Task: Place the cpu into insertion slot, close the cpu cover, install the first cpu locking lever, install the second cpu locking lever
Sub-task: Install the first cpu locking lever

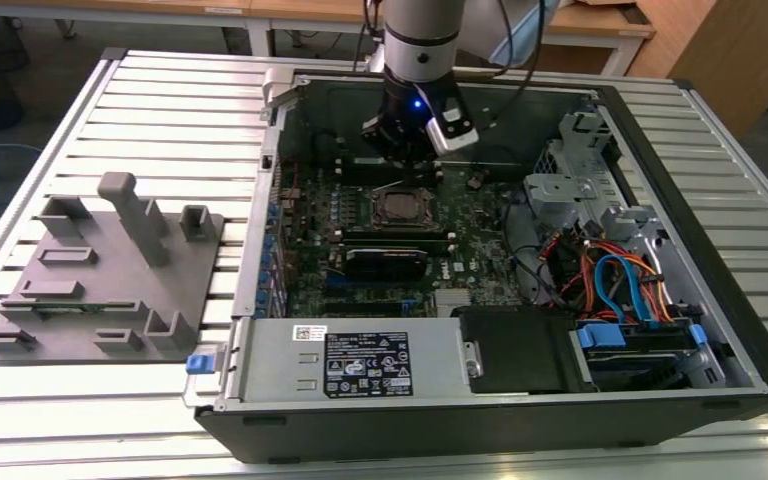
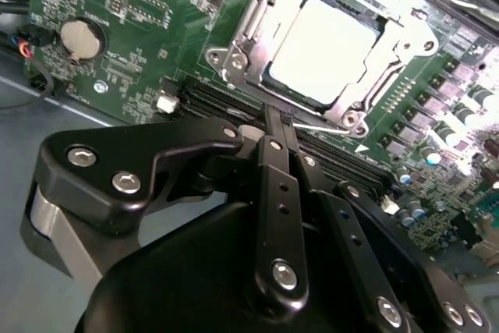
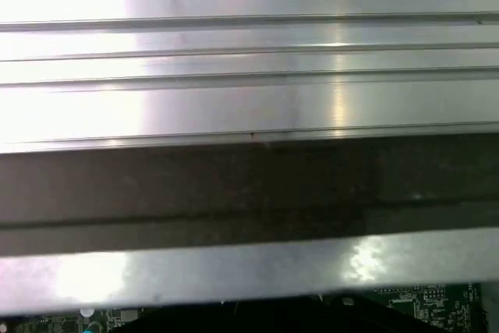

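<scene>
Fingers of the gripper are pressed together with nothing between them, just beside the insertion slot, where the cpu lies flat under the closed cpu cover on the green circuit board

No print is readable. A black label with white marks sits on the grey power supply, and a smaller white sticker beside it; their wording is too small to make out.
</scene>
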`<state>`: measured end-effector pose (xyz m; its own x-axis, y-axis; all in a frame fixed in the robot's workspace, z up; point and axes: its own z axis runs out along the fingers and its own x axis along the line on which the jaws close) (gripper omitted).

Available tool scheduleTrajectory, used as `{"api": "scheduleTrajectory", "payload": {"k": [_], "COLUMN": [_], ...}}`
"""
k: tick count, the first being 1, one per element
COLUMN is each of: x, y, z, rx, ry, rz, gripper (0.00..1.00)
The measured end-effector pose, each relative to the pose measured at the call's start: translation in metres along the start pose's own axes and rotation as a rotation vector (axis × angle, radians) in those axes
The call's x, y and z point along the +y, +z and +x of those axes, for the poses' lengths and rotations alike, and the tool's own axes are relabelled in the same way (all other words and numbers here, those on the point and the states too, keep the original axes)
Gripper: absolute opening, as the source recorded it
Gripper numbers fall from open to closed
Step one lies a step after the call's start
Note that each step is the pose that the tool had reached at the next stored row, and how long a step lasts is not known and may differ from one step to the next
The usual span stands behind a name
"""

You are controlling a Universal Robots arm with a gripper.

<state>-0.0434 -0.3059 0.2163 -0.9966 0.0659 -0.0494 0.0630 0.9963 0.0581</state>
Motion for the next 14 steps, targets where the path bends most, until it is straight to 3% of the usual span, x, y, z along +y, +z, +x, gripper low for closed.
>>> {"api": "scheduleTrajectory", "payload": {"k": [14], "x": [0.0003], "y": [-0.0124], "z": [0.0059], "rx": [-0.0074], "ry": [-0.008], "rz": [-0.0069], "gripper": [0.11]}}
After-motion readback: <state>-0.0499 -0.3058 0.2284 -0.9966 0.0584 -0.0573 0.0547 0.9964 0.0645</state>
